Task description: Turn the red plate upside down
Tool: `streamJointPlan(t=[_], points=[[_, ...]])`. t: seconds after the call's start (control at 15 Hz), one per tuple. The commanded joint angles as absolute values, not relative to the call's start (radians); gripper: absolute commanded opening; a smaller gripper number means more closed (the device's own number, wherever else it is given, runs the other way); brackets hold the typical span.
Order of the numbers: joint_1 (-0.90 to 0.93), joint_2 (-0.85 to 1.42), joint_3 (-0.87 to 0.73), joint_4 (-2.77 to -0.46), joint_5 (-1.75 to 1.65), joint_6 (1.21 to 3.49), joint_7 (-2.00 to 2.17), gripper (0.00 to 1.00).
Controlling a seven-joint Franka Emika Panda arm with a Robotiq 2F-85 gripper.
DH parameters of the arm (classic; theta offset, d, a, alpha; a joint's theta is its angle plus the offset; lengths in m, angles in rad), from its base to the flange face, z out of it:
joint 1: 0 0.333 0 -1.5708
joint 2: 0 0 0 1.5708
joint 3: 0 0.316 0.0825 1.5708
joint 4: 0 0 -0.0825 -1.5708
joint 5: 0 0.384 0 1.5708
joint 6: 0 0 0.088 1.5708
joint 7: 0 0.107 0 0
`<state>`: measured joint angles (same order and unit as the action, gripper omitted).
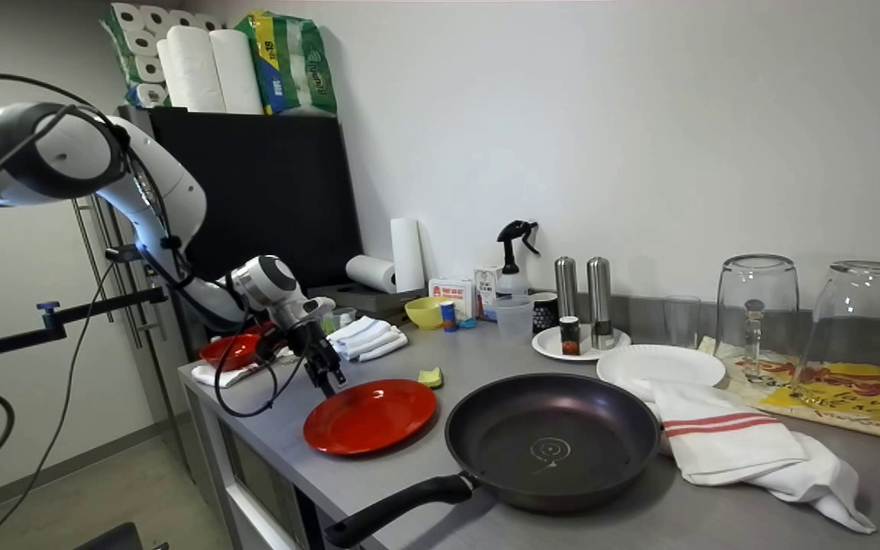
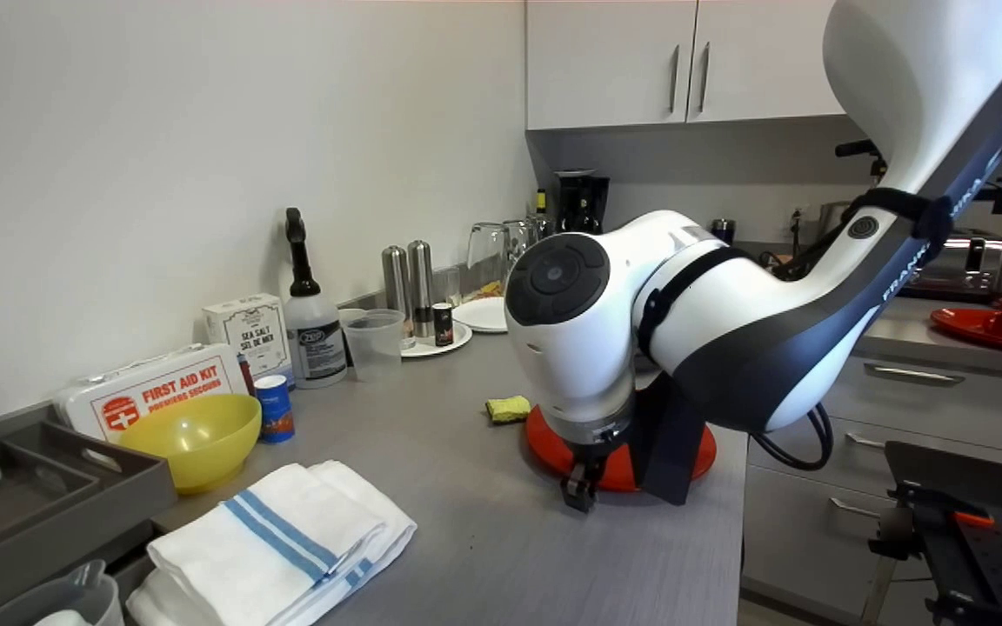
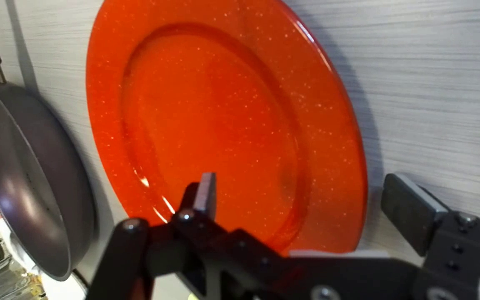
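Glossy red round plate (image 1: pixel 370 417) is set face up on the flat grey counter (image 2: pixel 484 539), near its edge. Black round frying pan (image 1: pixel 552 443) with a long handle is placed close on one side, so that side is crowded. Small yellow-green sponge (image 1: pixel 431 377) is left just beside the rim. White cloth with red stripes (image 1: pixel 723 439) is bunched past the pan; folded white towels with blue stripes (image 2: pixel 270 539) are stacked well apart.

White-and-grey jointed arm (image 2: pixel 753 322) is bent down over the counter, black two-finger gripper (image 3: pixel 306 204) pointed down at the plate's rim. Jaws are spread wide, nothing held: one fingertip is held above the plate, the other past the rim, over counter. Contact can't be confirmed.

Part of the plate is blocked by the arm in an exterior view; there a silver metal toaster (image 2: pixel 958 265) is also shown. Pale flecks on the plate are resolved only in the wrist view.
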<state>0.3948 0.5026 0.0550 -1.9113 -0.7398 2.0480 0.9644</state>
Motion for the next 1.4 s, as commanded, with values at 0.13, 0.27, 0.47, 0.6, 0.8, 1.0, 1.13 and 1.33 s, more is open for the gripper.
streamJointPlan(t=[0.13,0.27,0.47,0.6,0.8,1.0,1.13,1.33], points=[[0.392,0.488,0.063,-1.918,-0.761,2.013,0.969,1.0],[0.392,0.489,0.063,-1.917,-0.761,2.01,0.968,1.0],[0.391,0.489,0.064,-1.917,-0.76,2.006,0.964,1.0],[0.389,0.489,0.066,-1.917,-0.759,2.007,0.961,1.0],[0.388,0.489,0.067,-1.917,-0.758,2.008,0.958,1.0],[0.388,0.489,0.067,-1.917,-0.757,2.007,0.956,1.0],[0.388,0.489,0.067,-1.917,-0.756,2.006,0.955,0.99],[0.388,0.489,0.068,-1.917,-0.756,2.006,0.951,0.84]])
